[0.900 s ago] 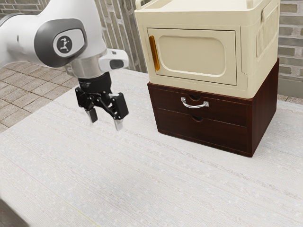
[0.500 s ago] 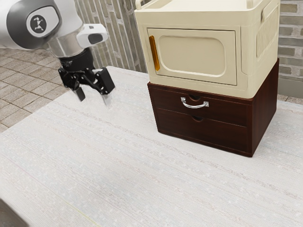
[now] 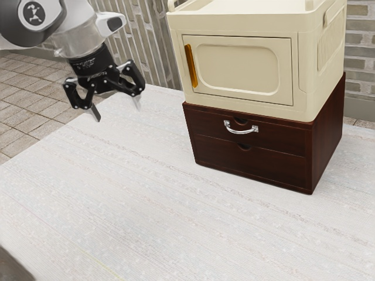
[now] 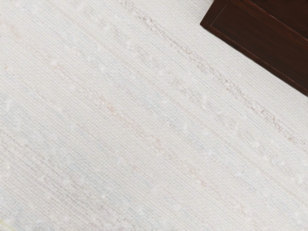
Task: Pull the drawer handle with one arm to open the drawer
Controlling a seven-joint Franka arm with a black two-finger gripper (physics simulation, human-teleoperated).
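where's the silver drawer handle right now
In the exterior view, the silver handle is on the front of the dark cabinet's upper drawer, just below the cream box.

The arm is white — grey joint cap, black fingers.

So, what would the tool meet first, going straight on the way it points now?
Probably the pale tabletop: the tool points mostly downward, with the dark drawer unit off to one side. Depth is unclear.
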